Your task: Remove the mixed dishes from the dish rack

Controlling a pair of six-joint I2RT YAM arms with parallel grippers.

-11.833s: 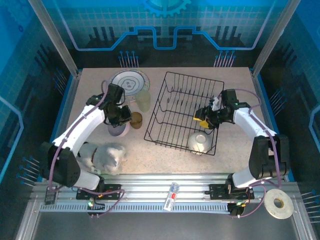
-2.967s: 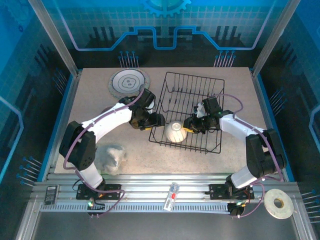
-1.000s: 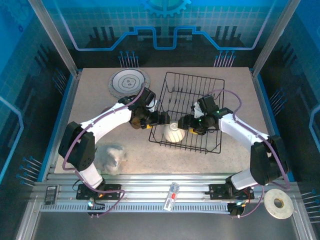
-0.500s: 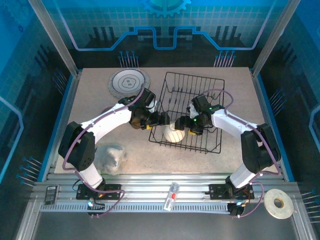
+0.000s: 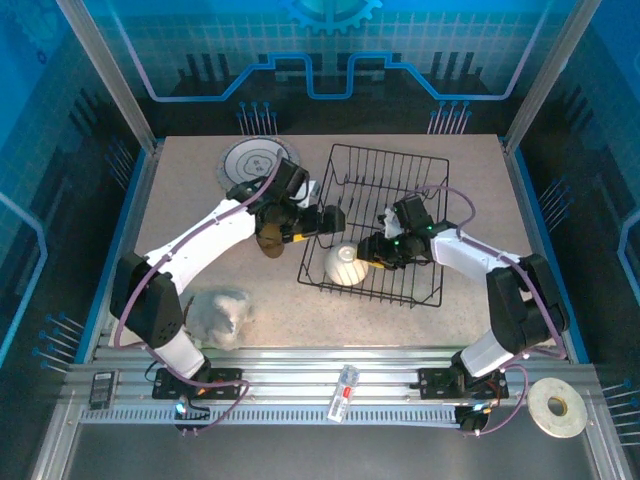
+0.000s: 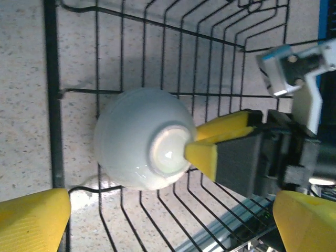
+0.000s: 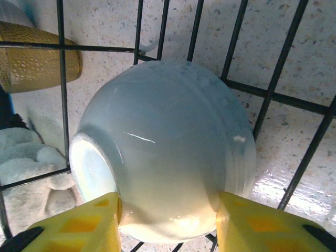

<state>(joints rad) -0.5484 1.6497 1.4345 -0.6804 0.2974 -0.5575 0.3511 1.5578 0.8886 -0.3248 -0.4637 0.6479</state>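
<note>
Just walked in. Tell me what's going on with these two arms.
The right gripper is closed on a small white bowl inside the black wire dish rack, gripping it from both sides. The left gripper hangs open over the rack's left edge, beside the bowl, holding nothing. A round patterned plate and a small brown cup sit on the speckled table left of the rack.

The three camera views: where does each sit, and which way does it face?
Top external: above and behind, looking down on table, dish rack, both arms.
Left wrist: on the left arm, facing the white bowl in the rack; the open left end effector shows fingers at bottom corners.
Right wrist: on the right arm, close on the bowl the right end effector grips.
Shared: that bowl.
</note>
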